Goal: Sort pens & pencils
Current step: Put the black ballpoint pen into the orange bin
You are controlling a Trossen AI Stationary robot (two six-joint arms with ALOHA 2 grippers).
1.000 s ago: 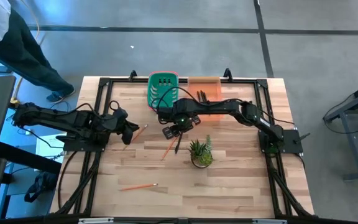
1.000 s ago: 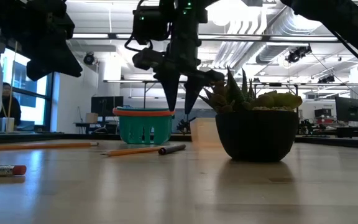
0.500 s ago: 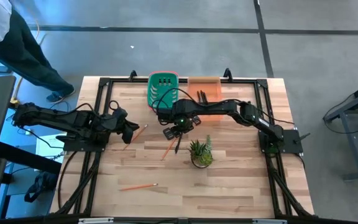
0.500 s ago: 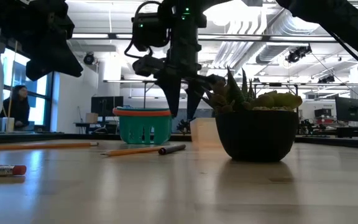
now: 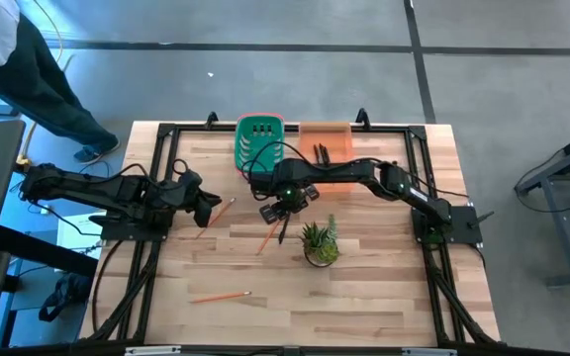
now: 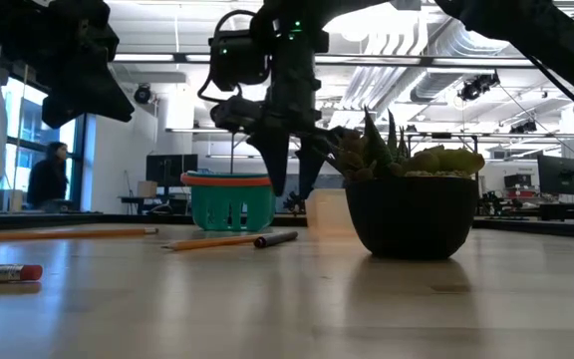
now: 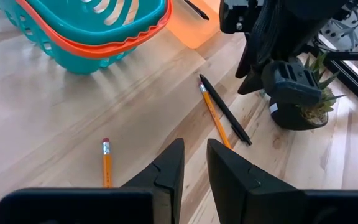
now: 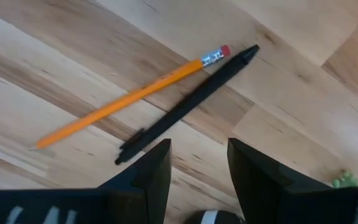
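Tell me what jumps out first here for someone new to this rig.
The right gripper, fingers open, hangs over a black pen and a pencil lying side by side mid-table, next to a potted succulent. At the far edge sit a teal basket and an orange tray. The left gripper waits at the left, empty, beside another pencil.
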